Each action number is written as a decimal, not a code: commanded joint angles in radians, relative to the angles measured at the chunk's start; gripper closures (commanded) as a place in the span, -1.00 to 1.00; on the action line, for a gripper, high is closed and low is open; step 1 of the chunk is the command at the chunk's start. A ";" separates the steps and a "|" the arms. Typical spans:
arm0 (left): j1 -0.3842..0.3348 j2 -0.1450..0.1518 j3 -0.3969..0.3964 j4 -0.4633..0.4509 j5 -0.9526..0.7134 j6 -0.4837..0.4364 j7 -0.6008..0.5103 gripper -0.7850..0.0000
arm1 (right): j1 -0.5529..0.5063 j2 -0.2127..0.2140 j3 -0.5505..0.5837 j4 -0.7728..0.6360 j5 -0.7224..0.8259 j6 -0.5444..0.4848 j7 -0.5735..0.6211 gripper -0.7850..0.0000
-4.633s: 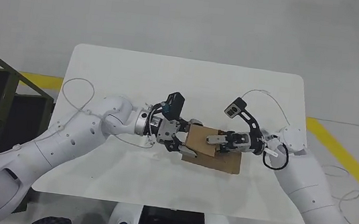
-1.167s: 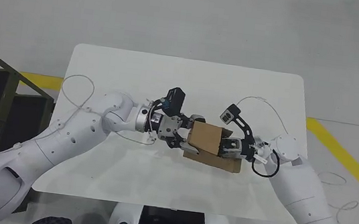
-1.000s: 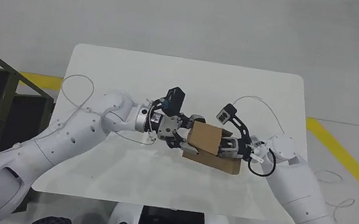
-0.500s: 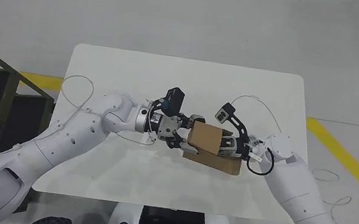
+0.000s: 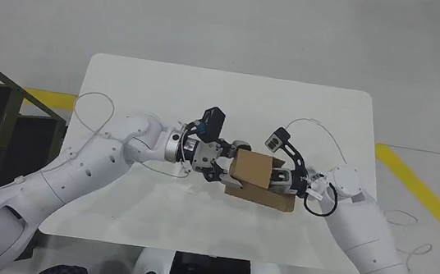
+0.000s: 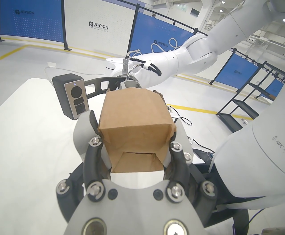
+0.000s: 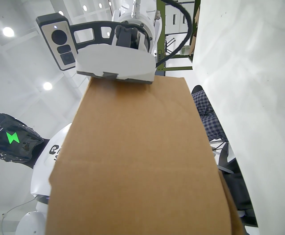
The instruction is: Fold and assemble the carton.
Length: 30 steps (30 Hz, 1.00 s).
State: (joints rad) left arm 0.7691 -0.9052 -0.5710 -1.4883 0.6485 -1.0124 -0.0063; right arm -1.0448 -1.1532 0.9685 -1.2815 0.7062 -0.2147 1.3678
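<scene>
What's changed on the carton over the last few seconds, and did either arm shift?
The right end effector drew back from over the carton, off its top panel to its right end, and that forearm swung in toward the table. The carton looks slightly more squared up. Over the last second almost nothing moved. The left end effector stayed clamped on the carton's left end, in place.

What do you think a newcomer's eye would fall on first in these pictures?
The brown carton stands out first, near the middle of the white table, between the two arms. The left gripper is shut on its open end, with one finger against each side wall. The right gripper meets the carton's opposite end.
</scene>
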 commanded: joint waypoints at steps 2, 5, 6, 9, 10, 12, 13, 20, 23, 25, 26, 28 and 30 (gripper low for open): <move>0.000 -0.001 0.000 0.000 0.000 0.000 0.000 -0.43 | 0.008 -0.007 -0.016 0.004 0.004 -0.003 -0.006 1.00; 0.000 -0.001 0.000 0.000 -0.001 0.000 -0.001 -0.43 | 0.015 -0.013 -0.029 0.013 0.007 -0.008 -0.009 1.00; 0.000 -0.001 0.000 0.000 -0.001 0.000 -0.002 -0.43 | 0.018 -0.014 -0.032 0.016 0.009 -0.009 -0.009 1.00; 0.000 -0.001 -0.001 0.000 -0.004 0.000 -0.001 -0.43 | 0.023 -0.018 -0.036 0.024 0.012 -0.012 -0.008 1.00; 0.000 -0.001 -0.001 0.000 -0.004 0.000 -0.001 -0.44 | 0.024 -0.019 -0.037 0.026 0.013 -0.013 -0.007 1.00; 0.000 -0.001 -0.001 0.000 -0.004 0.000 -0.002 -0.44 | 0.025 -0.020 -0.037 0.032 0.015 -0.016 -0.003 1.00; 0.000 -0.001 -0.002 0.001 -0.004 0.000 -0.002 -0.44 | 0.025 -0.020 -0.035 0.035 0.015 -0.018 -0.001 1.00; 0.003 0.001 -0.004 0.004 -0.011 0.000 0.002 -0.40 | 0.016 -0.011 0.000 0.044 0.006 -0.019 0.006 1.00; 0.005 0.003 -0.006 0.004 -0.011 0.000 0.005 -0.40 | 0.008 -0.005 0.018 0.037 0.000 -0.015 0.009 1.00; 0.008 0.004 -0.008 0.004 -0.012 0.000 0.011 -0.38 | 0.003 -0.002 0.027 0.030 -0.004 -0.012 0.011 1.00; 0.009 0.005 -0.008 0.006 -0.012 0.000 0.013 -0.36 | 0.000 -0.001 0.030 0.026 -0.007 -0.012 0.011 1.00; 0.012 0.006 -0.009 0.006 -0.012 0.000 0.017 -0.29 | -0.004 0.001 0.036 0.018 -0.013 -0.010 0.009 1.00; 0.014 0.006 -0.009 0.007 -0.013 0.000 0.020 -0.29 | -0.006 0.002 0.040 0.009 -0.020 -0.012 0.007 1.00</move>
State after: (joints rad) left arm 0.7817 -0.8990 -0.5801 -1.4820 0.6364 -1.0123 0.0117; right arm -1.0505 -1.1516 1.0072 -1.2682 0.6899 -0.2255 1.3759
